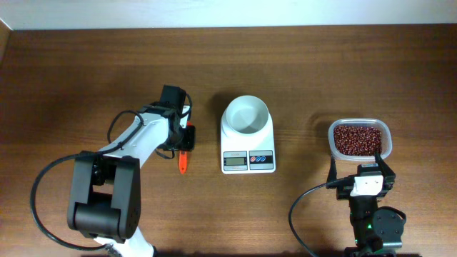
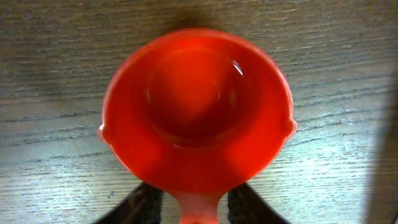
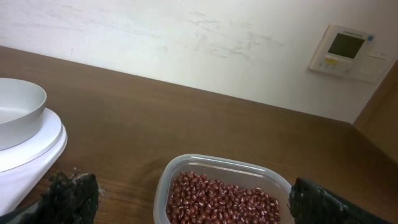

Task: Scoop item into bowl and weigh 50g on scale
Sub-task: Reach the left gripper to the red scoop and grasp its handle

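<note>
While not yet gripped, scoop (image 2: 198,112) beside scale (image 1: 248,153)

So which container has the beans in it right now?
The clear tub by the right gripper: it alone holds beans. The white bowl on the scale and the red scoop are both empty.

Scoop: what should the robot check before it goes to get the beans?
1. Scoop empty: ok.
2. Scoop handle between left gripper's fingers: ok; firm hold: not yet.
3. Bowl sits on scale, empty: ok.
4. Scale reads zero: cannot tell, display too small.
5. Beans in tub: ok.
6. Right gripper open, not touching beans: ok.
</note>
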You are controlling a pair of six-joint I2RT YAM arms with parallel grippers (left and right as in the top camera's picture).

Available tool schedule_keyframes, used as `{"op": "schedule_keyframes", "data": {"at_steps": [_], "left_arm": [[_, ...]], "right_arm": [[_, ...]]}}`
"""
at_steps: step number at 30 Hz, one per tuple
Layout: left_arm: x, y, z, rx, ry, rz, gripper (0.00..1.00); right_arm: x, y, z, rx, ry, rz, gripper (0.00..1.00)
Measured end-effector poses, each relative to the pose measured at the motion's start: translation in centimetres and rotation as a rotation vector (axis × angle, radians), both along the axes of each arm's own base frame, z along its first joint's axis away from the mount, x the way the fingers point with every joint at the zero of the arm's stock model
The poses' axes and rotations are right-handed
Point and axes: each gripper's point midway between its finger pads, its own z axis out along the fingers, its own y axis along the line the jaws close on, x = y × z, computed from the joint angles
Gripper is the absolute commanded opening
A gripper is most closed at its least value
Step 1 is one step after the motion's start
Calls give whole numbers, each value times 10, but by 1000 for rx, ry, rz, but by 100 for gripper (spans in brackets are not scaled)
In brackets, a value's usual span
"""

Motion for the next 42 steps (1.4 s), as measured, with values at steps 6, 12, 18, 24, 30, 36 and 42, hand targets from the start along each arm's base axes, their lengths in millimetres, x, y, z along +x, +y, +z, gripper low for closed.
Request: {"op": "schedule_keyframes", "data": {"at_steps": [6,12,18,24,30,36,42], "left_arm": [[5,-1,1,-5,-21,7,33],[5,-1,1,-5,-20,11,30],[5,-1,1,-8,-19,27,20],[5,-2,1,-16,-17,28,30],[4,-3,1,-21,-16,31,19],[4,-4,1,-29,-13,33,18],[-12,-11,5,-78,54,87,12]], "right_arm": [[0,0,0,0,0,0,99],[0,0,0,0,0,0,99],[0,0,0,0,0,0,99],[0,0,0,-1,0,0,99],[0,0,0,0,0,0,99],[0,0,0,-1,0,0,99],[0,0,0,0,0,0,99]]}}
